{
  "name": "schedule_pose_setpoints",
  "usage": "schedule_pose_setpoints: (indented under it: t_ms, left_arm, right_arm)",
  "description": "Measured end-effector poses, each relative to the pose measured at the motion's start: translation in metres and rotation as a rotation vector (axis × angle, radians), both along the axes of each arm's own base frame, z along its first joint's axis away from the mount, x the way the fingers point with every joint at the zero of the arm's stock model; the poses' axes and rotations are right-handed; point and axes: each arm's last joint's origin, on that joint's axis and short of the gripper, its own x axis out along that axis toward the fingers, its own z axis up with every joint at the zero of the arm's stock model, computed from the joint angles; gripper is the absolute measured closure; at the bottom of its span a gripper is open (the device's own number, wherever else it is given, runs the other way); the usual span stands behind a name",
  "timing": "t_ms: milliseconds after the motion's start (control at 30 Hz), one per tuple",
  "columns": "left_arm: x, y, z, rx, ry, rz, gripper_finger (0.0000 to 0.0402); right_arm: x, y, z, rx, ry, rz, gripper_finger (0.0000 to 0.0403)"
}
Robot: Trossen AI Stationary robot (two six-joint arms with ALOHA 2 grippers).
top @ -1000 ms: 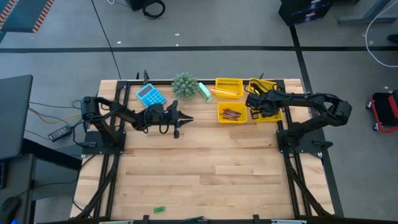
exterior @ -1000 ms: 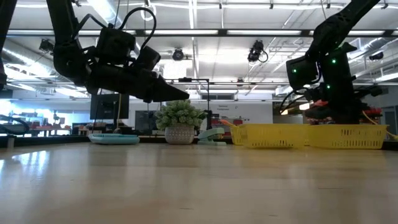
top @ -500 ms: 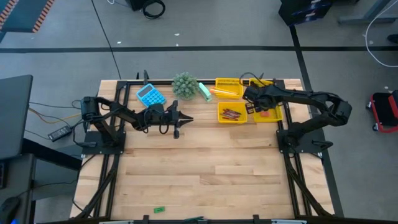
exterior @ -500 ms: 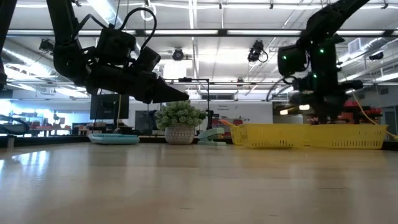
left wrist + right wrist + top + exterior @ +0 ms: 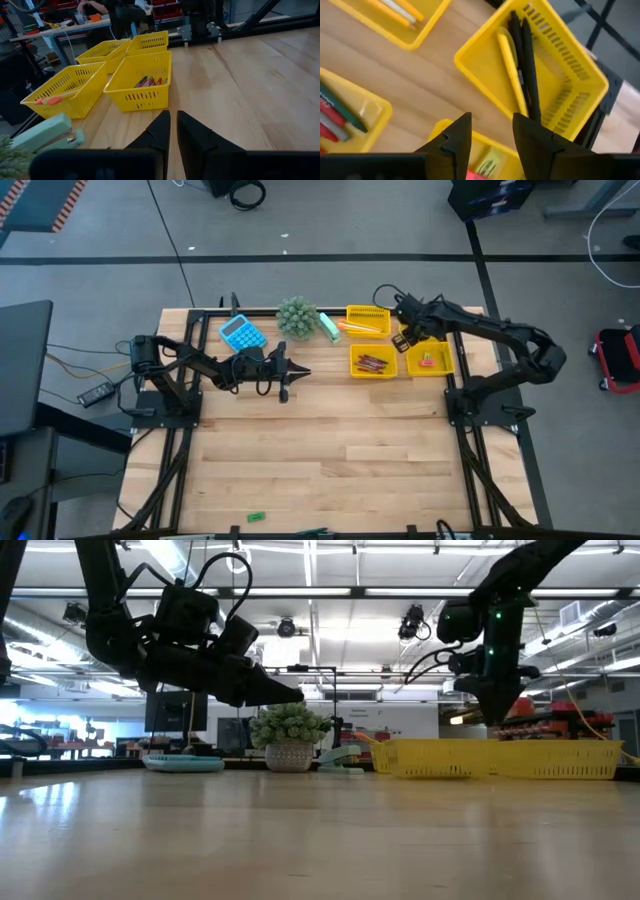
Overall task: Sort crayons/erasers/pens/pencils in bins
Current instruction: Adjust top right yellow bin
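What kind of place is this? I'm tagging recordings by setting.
Probably a robotics lab or workshop: a wooden table on a black frame, bare ceiling pipes and strip lights, and cluttered workbenches behind.

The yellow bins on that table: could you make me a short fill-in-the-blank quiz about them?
1. There are ___ yellow bins on the table.
2. The right tool hovers with its fingers ___.
3. The plant stands between the bins and the blue ___.
4. The pens are ___ in colour.

Missing words: four; open; calculator; black
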Motion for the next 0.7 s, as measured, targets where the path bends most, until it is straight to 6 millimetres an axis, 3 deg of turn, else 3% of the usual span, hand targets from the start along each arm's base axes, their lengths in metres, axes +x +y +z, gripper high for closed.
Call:
schedule_pose_setpoints:
  t_ms: [200,367,700]
  left_arm:
    - [0.000,0.000,0.000,0.000,0.000,0.000,0.0359]
    - [0.000,0.000,0.000,0.008,0.001,-0.001,0.0363]
    - [0.000,0.001,0.000,0.027,0.004,0.014,0.0362]
  right_arm:
    - [-0.013,-0.020,-0.001,0.049,-0.105,-0.017,0.0254]
    - [-0.023,-0.033,-0.009,0.113,-0.088,0.028,0.0254]
    - [-0.028,-0.030,-0.012,0.206,-0.085,0.084,0.0254]
